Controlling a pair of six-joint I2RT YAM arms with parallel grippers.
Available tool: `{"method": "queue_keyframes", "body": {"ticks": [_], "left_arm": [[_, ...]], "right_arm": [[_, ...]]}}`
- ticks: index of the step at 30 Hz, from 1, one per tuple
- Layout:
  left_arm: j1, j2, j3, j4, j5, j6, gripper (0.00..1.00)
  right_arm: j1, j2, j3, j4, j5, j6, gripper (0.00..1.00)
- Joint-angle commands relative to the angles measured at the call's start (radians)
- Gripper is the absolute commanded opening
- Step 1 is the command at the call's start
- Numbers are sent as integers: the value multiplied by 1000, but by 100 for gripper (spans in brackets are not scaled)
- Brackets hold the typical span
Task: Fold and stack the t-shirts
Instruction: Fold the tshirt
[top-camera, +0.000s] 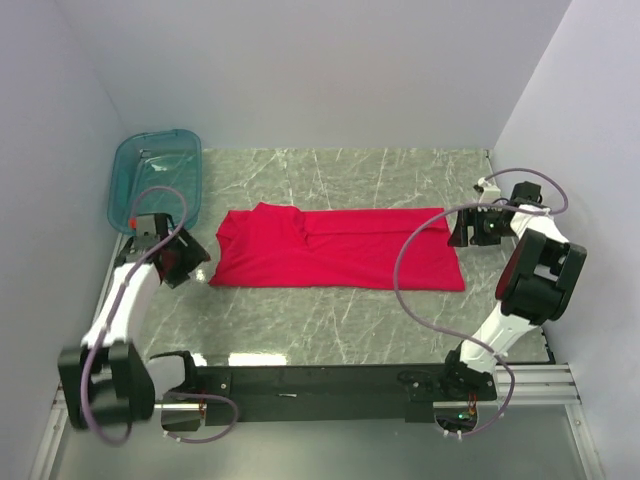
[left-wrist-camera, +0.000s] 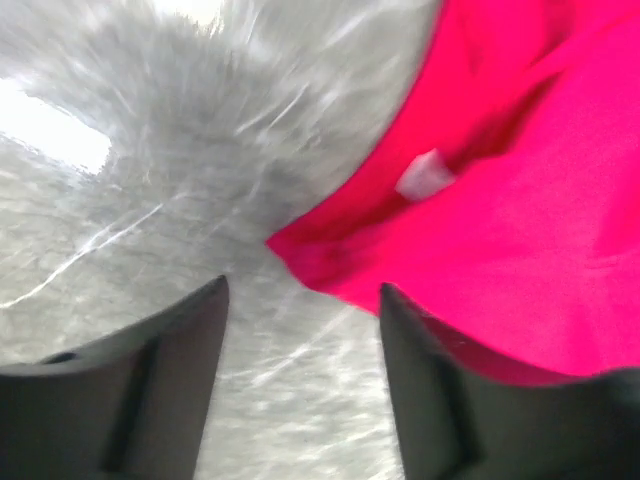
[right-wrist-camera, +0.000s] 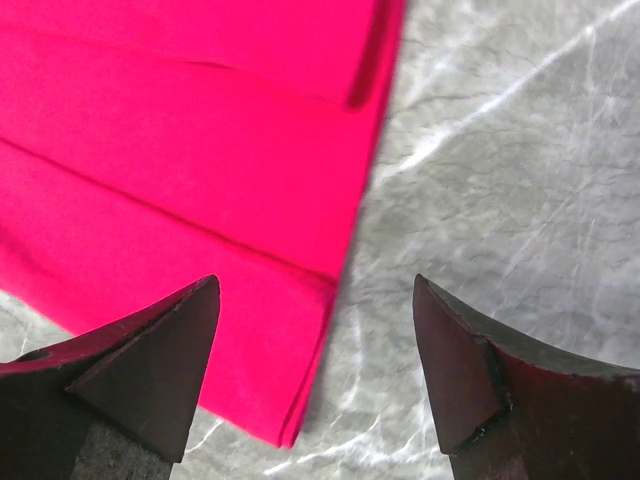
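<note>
Count: one red t-shirt (top-camera: 340, 250), one tub (top-camera: 157, 180).

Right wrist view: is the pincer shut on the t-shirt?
No: the right pincer is open, jaws apart, and the edge of the red t-shirt lies flat on the table between them.

Matt red cloth t-shirt (top-camera: 340, 250); glossy marbled table (top-camera: 400, 175); translucent plastic tub (top-camera: 155, 175).

Left arm (top-camera: 125, 300), right arm (top-camera: 497, 325): white tubular links, bulky black joint housings. Mauve cable (top-camera: 403, 270) loops loose along each arm. Black base rail (top-camera: 320, 380) joins both mounts; small green light (top-camera: 459, 413) at right base. Left gripper (left-wrist-camera: 303, 285) fingers (left-wrist-camera: 150, 380): matte black, wedge-shaped. Right gripper (right-wrist-camera: 315, 282) fingers (right-wrist-camera: 140, 370): dark, pointed, faceted.
</note>
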Motion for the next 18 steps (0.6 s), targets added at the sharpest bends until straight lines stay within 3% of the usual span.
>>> {"method": "queue_keyframes", "body": {"ticks": [1,4,6,8,9,10,11,12,14,15,16,18], "left_arm": [[4,-157,2,-4,-42,-49,77],[4,-200,-17,38,27,-11,81],[6,-200,-52,90,175,10,80],[6,-159,-67,138,263,29,77],[6,-137,-69,144,303,35,75],[4,-93,-66,141,308,41,74],[4,-75,-63,146,311,53,72],[6,-55,-55,141,305,57,71],[4,-8,-34,132,285,66,65],[4,5,-28,121,260,67,65],[6,22,-23,115,241,73,64],[6,30,-17,106,214,81,63]], "right_arm": [[44,-144,-35,34,-23,-35,85],[122,-248,-79,33,-19,-103,91],[165,-340,-130,24,-57,-167,95],[228,-391,-189,-77,-254,-386,96],[262,-417,-209,-228,-323,-622,96],[302,-420,-225,-313,-356,-764,96],[428,-417,-254,-359,-330,-846,96],[502,-420,-272,-354,-297,-824,97],[687,-490,-379,-147,-165,-713,97],[740,-524,-424,-34,-104,-578,97],[803,-553,-467,166,-21,-528,98],[897,-570,-506,273,126,-447,97]]}}
